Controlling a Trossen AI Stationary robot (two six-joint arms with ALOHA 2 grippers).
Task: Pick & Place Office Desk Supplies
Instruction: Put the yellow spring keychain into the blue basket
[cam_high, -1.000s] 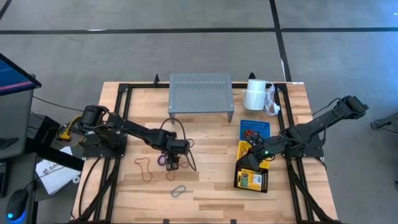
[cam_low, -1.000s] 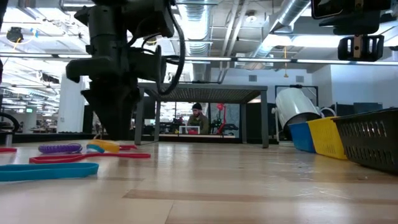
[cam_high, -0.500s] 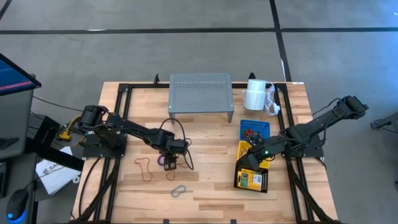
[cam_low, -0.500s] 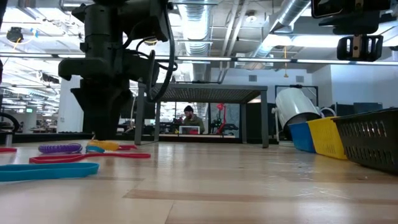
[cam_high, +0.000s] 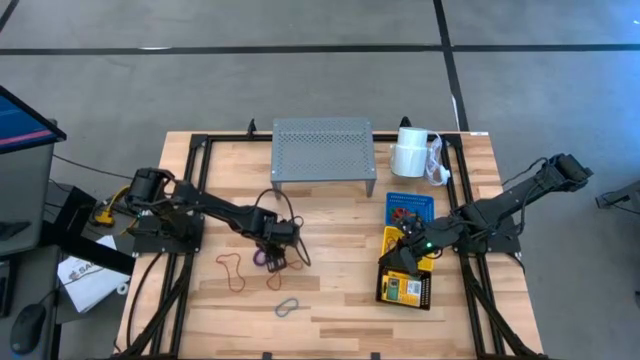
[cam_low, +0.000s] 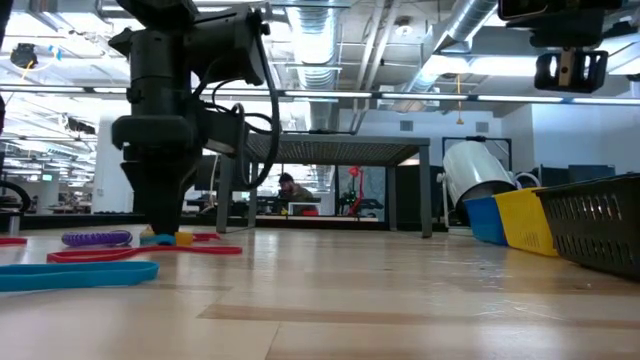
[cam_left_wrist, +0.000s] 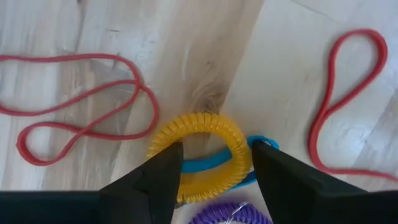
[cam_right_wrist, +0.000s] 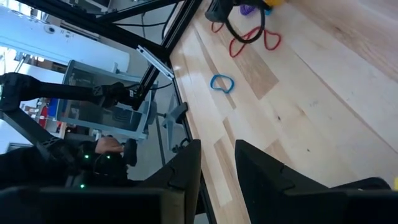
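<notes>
Left pincer (cam_left_wrist: 214, 171) lowered over yellow coil (cam_left_wrist: 199, 155), left of centre on tabletop (cam_high: 340, 290).

Fingers apart, straddling the coil's near arc, tips down at the wood: seemingly lined up to close on it, nothing gripped yet. Blue loop (cam_left_wrist: 214, 163) tucked under the coil, purple coil (cam_left_wrist: 227, 213) just beside, red loops (cam_left_wrist: 74, 102) lying either side. Right pincer (cam_right_wrist: 217, 165) parked at frame right above the baskets (cam_high: 408, 283), fingers a little apart, apparently empty, likely waiting there to keep clear of the pick.
</notes>
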